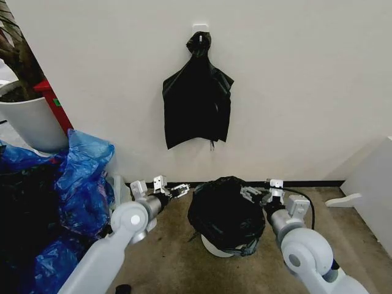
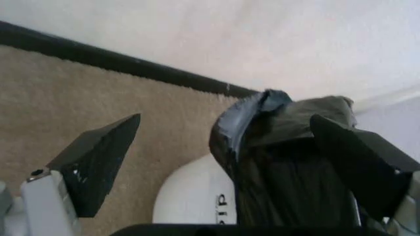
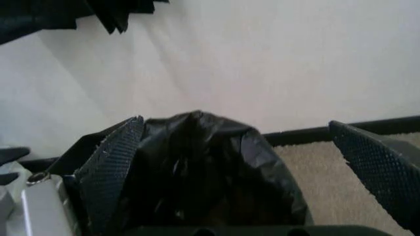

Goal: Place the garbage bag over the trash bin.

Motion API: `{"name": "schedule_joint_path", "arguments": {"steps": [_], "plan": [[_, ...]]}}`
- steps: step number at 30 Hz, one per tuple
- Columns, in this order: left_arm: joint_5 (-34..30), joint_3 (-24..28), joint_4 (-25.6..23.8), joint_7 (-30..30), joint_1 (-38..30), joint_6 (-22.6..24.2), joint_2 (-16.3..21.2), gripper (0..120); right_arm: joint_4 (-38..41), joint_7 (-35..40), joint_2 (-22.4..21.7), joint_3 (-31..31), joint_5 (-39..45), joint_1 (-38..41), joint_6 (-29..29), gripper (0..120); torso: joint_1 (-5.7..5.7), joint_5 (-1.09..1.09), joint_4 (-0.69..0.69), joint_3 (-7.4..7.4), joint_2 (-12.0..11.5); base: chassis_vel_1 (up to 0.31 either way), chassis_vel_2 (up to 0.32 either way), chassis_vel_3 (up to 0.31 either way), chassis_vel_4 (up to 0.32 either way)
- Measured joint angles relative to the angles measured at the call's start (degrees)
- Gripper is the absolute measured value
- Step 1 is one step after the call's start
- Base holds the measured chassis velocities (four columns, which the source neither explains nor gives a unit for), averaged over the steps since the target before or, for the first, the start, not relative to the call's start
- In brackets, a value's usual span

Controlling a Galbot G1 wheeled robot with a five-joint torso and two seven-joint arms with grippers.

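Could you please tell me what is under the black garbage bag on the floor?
The garbage bag drapes over the cream-white trash bin, whose lower wall shows below it. The bin's rim and inside are covered.

Bare carpet [image 1: 171,245] is lying open around the trash bin [image 1: 214,248]. The wall [image 1: 294,122] is closing off the far side, and blue bags [image 1: 82,184] are crowding the robot's left.

The garbage bag [image 1: 225,211] lies over the trash bin [image 1: 215,248]. The left gripper [image 1: 179,190] sits left of the bin, the right gripper [image 1: 251,194] right of it.
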Motion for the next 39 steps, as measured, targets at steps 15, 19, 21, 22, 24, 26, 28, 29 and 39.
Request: {"name": "schedule_joint_path", "arguments": {"steps": [15, 19, 21, 22, 24, 26, 28, 29, 39], "plan": [[-2.2, 1.8, 10.8, 4.8, -6.1, 5.8, -1.5, 100, -0.5, -1.4, 1.0, 0.3, -1.9, -2.3, 2.4, 100, 0.0, 0.0, -0.01, 0.0, 0.0, 0.0, 0.0, 0.0, 0.0], [-1.1, 1.9, 12.0, 6.4, -6.3, 5.8, -1.9, 100, -0.5, -1.5, 0.9, 0.2, -2.4, -2.5, 2.6, 100, 0.0, 0.0, 0.0, 0.0, 0.0, 0.0, 0.0, 0.0, 0.0], [-0.6, 2.1, 12.8, 6.6, -6.6, 5.7, -2.2, 100, -0.5, -1.5, 1.0, 0.1, -2.5, -2.6, 2.7, 100, 0.0, 0.0, -0.01, 0.0, 0.0, 0.0, 0.0, 0.0, 0.0], [-0.4, 2.1, 13.2, 6.6, -6.7, 5.7, -2.3, 100, -0.4, -1.5, 1.0, 0.0, -2.5, -2.6, 2.7, 100, 0.0, 0.0, -0.01, 0.0, 0.0, 0.0, 0.0, 0.0, 0.0], [0.1, 2.2, 14.3, 6.7, -6.8, 5.7, -2.3, 100, -0.4, -1.5, 1.2, -0.1, -2.5, -2.6, 2.8, 100, 0.0, 0.01, 0.0, 0.0, 0.0, 0.0, 0.0, 0.0, 0.0], [0.5, 2.3, 14.8, 6.9, -6.8, 5.7, -2.4, 100, -0.5, -1.5, 1.2, -0.2, -2.4, -2.6, 2.8, 100, 0.0, 0.0, 0.0, 0.0, 0.0, 0.0, 0.0, 0.0, 0.0], [1.6, 2.3, 16.1, 8.3, -6.6, 5.6, -2.5, 100, -0.5, -1.5, 1.3, -0.3, -2.4, -2.7, 3.0, 100, 0.0, 0.01, -0.01, 0.0, 0.0, 0.0, 0.0, 0.0, 0.0], [2.3, 2.3, 16.6, 9.1, -6.5, 5.6, -2.6, 100, -0.5, -1.6, 1.3, -0.3, -2.4, -2.8, 3.1, 100, 0.0, 0.01, -0.01, 0.0, 0.0, 0.0, 0.0, 0.0, 0.0], [8.1, 2.2, 20.3, 14.5, -3.7, 5.5, -3.2, 100, -0.5, -1.6, 1.2, 0.0, -2.3, -3.1, 3.7, 100, 0.0, 0.0, 0.0, 0.0, 0.0, 0.0, 0.0, 0.0, 0.0]]}}
